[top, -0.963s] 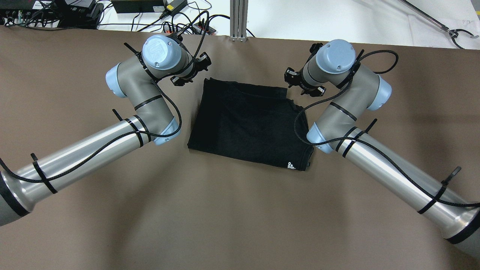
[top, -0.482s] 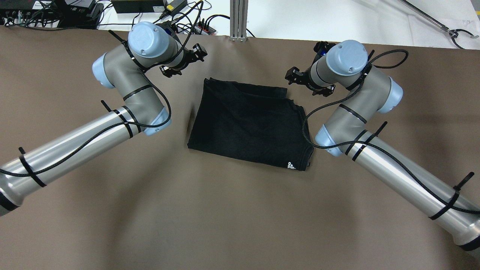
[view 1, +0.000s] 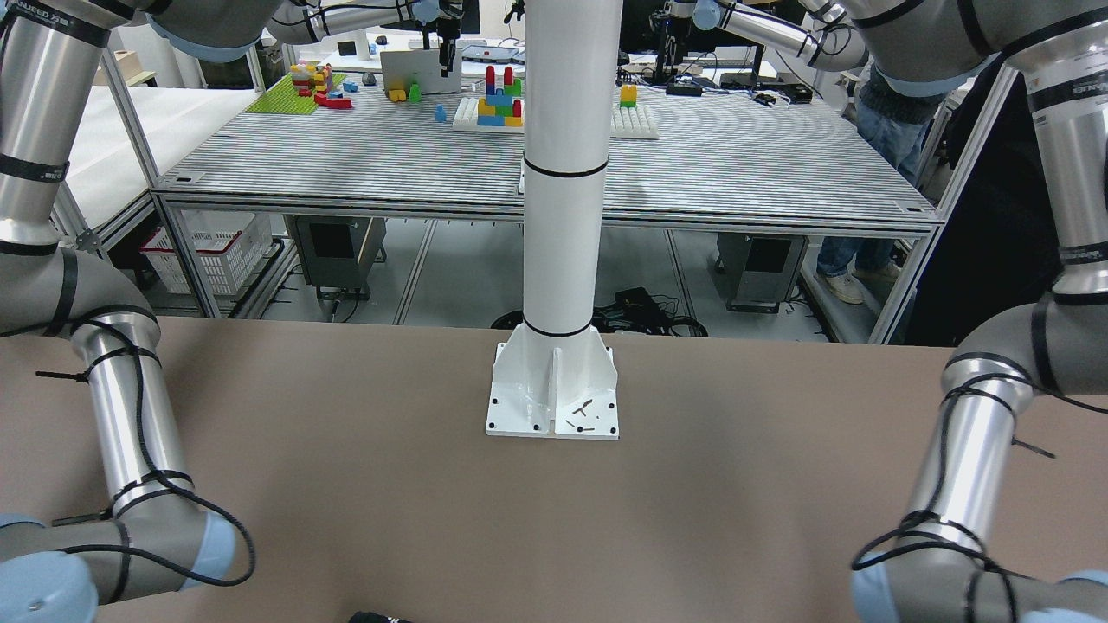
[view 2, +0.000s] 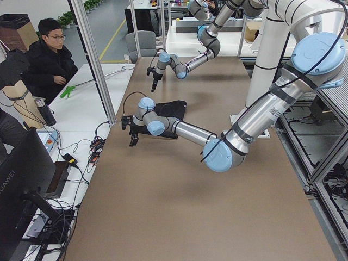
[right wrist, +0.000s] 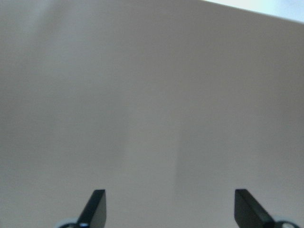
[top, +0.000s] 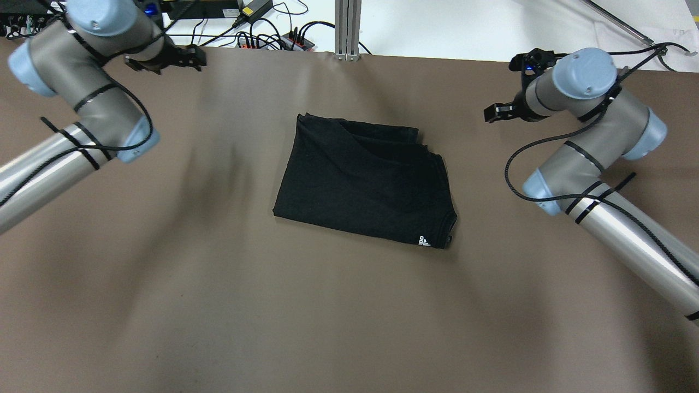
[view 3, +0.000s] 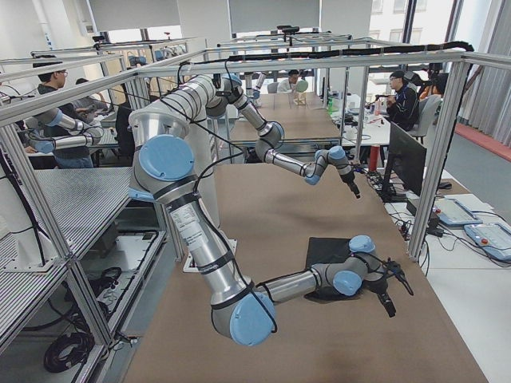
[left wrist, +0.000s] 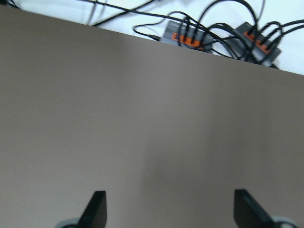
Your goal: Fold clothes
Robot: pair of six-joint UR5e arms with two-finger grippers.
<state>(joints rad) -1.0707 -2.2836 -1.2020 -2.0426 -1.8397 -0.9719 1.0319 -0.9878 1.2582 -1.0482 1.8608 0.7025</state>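
A black garment [top: 366, 183] lies folded in a rough rectangle at the middle of the brown table [top: 349, 316], a small white logo at its near right corner. It also shows in the exterior left view [view 2: 173, 110] and the exterior right view [view 3: 329, 257]. My left gripper [top: 188, 57] hangs open and empty over bare table near the far left edge, well clear of the garment. Its wrist view shows two spread fingertips [left wrist: 97, 205] over bare table. My right gripper [top: 494, 113] is open and empty to the garment's far right, and its fingertips [right wrist: 96, 202] are spread over bare table.
Power strips and cables [top: 273, 38] lie just past the table's far edge, close to the left gripper, and show in the left wrist view [left wrist: 190, 35]. An aluminium post [top: 348, 27] stands at the far middle edge. A seated person [view 2: 49, 54] is beyond that edge.
Both arms have swung outward from the garment's far corners, the left to the far left edge, the right toward the right. The garment has not moved.
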